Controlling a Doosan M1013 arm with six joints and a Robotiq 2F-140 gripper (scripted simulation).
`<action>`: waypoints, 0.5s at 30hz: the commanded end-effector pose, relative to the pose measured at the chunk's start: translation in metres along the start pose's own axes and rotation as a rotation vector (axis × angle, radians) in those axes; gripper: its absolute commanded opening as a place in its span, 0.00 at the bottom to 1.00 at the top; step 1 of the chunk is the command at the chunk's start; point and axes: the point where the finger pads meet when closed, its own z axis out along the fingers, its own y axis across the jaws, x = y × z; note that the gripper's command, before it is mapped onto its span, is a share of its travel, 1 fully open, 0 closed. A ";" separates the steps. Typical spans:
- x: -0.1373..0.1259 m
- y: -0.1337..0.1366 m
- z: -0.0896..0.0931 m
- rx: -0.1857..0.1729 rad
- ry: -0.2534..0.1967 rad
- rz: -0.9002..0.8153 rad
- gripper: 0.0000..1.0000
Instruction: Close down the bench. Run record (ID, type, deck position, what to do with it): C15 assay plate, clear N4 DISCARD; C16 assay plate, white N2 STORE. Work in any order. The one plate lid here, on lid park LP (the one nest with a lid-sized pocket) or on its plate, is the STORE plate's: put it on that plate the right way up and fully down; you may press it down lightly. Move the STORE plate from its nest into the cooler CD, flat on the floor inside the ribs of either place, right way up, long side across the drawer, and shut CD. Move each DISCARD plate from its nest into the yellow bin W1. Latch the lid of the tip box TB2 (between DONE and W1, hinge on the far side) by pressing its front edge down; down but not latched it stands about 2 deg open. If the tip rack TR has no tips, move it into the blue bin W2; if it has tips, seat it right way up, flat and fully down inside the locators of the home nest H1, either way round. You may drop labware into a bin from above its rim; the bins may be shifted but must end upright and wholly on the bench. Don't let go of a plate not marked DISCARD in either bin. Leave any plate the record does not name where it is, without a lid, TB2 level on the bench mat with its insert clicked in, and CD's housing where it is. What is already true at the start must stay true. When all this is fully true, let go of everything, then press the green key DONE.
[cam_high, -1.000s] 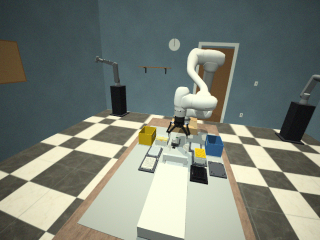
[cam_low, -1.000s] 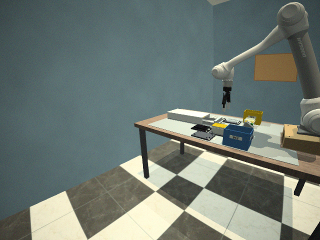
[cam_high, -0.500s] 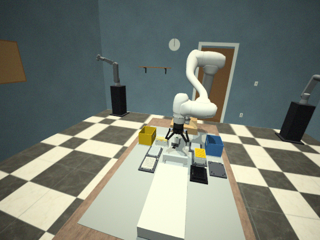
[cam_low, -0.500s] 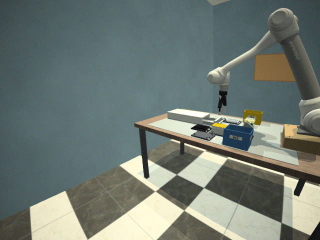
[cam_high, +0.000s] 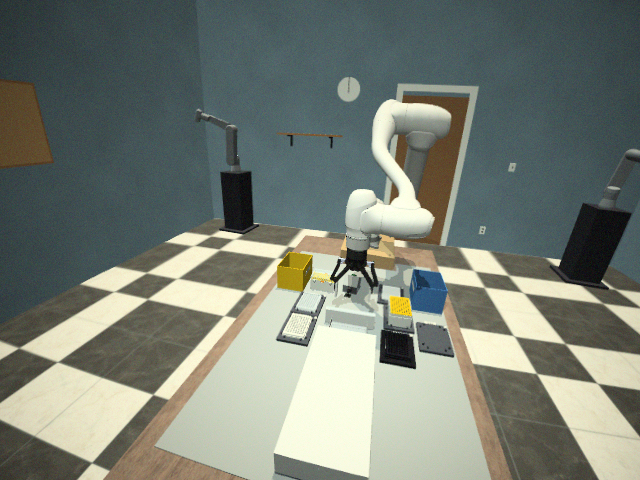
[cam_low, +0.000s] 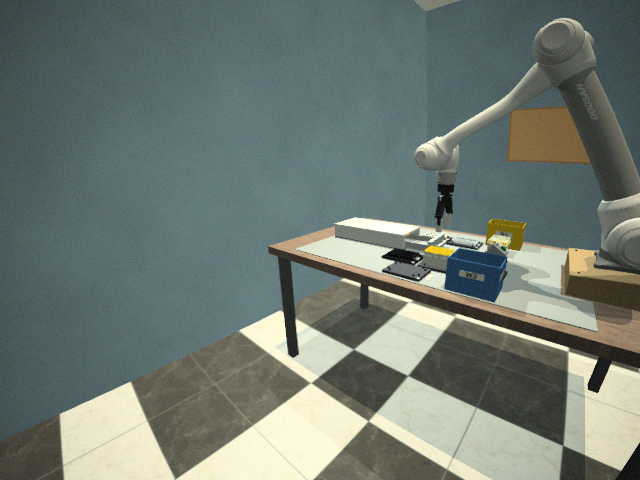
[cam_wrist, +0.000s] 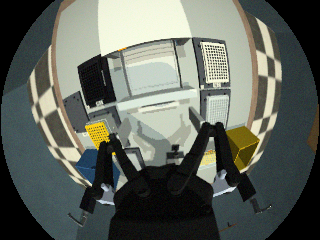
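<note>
Above the grey-matted bench (cam_high: 232, 403), we see our black two-finger gripper (cam_high: 353, 283) spread wide, holding nothing, yellow plastic bin (cam_high: 294, 270) alongside.

A laboratory automation room: the table (cam_high: 467, 372) carries assay plates (cam_high: 298, 325), a tip rack (cam_high: 400, 305) and waste bins (cam_high: 294, 270), served by a robot arm (cam_high: 398, 155).

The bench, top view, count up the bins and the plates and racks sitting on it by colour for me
Yellow: 3, the bin, the tip rack and the tip box
Blue: 1, the bin
White: 1, the assay plate
Clear: 1, the assay plate
Black: 1, the plate
Total: 7
</note>
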 end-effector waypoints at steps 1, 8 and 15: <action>0.000 0.000 0.003 0.000 0.000 0.000 0.87; 0.000 0.000 0.011 0.000 0.000 0.000 0.87; 0.000 0.000 0.020 0.000 0.000 0.000 0.87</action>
